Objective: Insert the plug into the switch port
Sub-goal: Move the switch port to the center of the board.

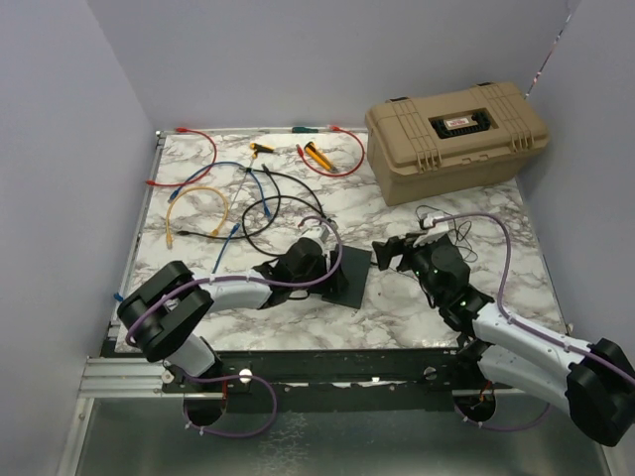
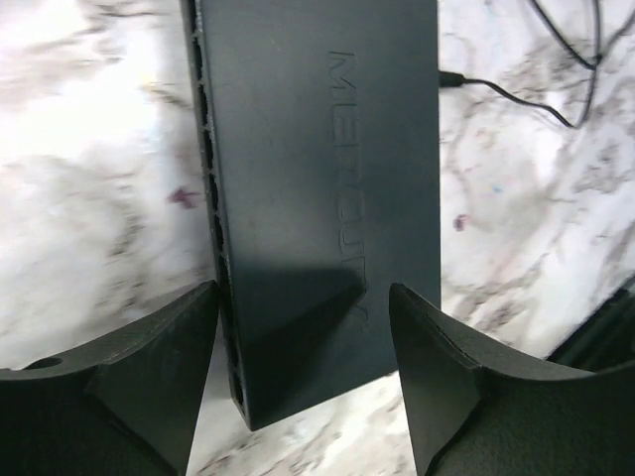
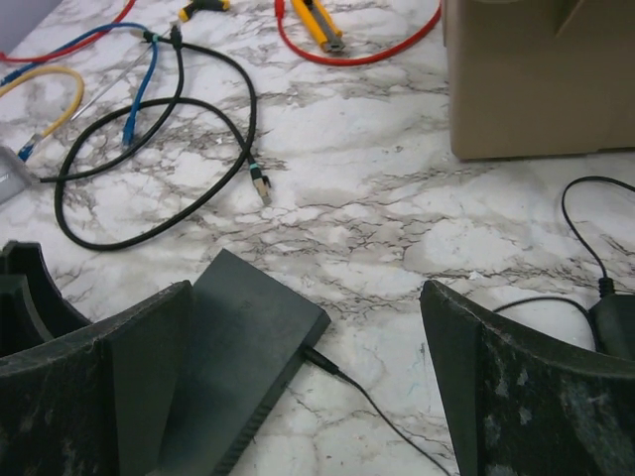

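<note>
At the table's centre lies the switch [image 1: 354, 278], flat on the marble. My left gripper [image 2: 303, 293] straddles its near end, one finger at each long side. Whether those fingers [image 2: 149, 382] actually pinch the box or only bracket it, I cannot tell. My right gripper [image 3: 306, 288] is spread wide and carries nothing. The plug [image 3: 260, 185] lies loose on the marble at about 11 o'clock from the switch, on the end of a looped black cable [image 3: 149, 213].

As I judge it, the trouble starts with that loop. It lies against a blue cable [image 3: 139, 94], so lifting the plug could drag its neighbours along.

The ports [image 2: 210, 198] line the switch's 9 o'clock edge in my left wrist view. A push there could slide the box if my left hold is slack. The power cord [image 3: 372, 402] leaves from the opposite edge, close to my right fingers [image 3: 526, 397], which could snag it.
</note>
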Robot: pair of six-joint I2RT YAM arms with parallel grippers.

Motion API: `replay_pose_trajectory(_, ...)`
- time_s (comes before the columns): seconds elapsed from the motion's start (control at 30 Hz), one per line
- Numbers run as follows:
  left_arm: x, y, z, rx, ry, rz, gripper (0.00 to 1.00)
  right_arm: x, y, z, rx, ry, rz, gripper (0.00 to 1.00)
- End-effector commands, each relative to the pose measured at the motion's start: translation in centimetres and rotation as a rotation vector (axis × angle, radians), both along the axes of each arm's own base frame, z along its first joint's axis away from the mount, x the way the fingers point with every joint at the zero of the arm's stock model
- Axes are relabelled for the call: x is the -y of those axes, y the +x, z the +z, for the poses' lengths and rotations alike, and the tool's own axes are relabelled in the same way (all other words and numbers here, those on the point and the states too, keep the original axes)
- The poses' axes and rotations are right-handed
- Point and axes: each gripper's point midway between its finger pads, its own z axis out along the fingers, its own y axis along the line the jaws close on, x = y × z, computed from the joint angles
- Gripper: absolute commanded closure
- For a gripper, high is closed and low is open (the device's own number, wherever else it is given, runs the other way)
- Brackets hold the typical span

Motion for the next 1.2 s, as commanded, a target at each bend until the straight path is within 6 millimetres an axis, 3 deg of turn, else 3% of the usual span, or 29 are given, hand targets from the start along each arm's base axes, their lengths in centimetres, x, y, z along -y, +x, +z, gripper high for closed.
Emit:
replay_pose_trajectory(0.0,5.1,-0.6,2.0,-0.031,-0.205,-0.008,0.30,2.2,0.4,1.0,0.035,0.030,-0.133,0.00)
replay_pose_trajectory(0.27,11.2,0.1,3.8,-0.037,-0.385,-0.018,0.30,6.5,-0.4,1.7,0.085,0.104,-0.326,0.00)
replay_pose_trajectory(0.47,15.8,-1.1,4.6,-0.055,-0.473,-0.071,0.32,8.4,-0.9,2.2,0.118,0.151,-0.408,0.00)
replay_pose_trajectory(0.6,16.8,-1.4,4.5,-0.055,-0.490,-0.077,0.32,8.9,-1.0,2.1,0.117,0.152,-0.431,0.00)
replay_pose_trajectory(0.7,15.8,-0.9,4.8,-0.018,-0.479,-0.048,0.32,9.2,-1.0,2.0,0.111,0.156,-0.452,0.00)
replay_pose_trajectory(0.8,13.4,0.3,5.0,0.015,-0.444,0.001,0.30,9.6,-1.0,1.8,0.095,0.161,-0.478,0.00)
replay_pose_trajectory(0.93,8.3,2.9,5.3,0.074,-0.358,0.106,0.22,9.7,-1.0,2.0,0.080,0.165,-0.493,0.00)
replay_pose_trajectory(0.97,6.8,3.5,5.3,0.094,-0.323,0.132,0.08,9.8,-1.1,1.9,0.078,0.167,-0.495,0.00)
replay_pose_trajectory(1.0,5.5,4.1,5.7,0.120,-0.291,0.154,0.02,9.6,-1.1,2.0,0.079,0.173,-0.486,0.00)
replay_pose_trajectory(1.17,-1.0,6.6,8.1,0.243,-0.098,0.273,0.01,8.9,-1.1,2.2,0.088,0.177,-0.439,0.00)
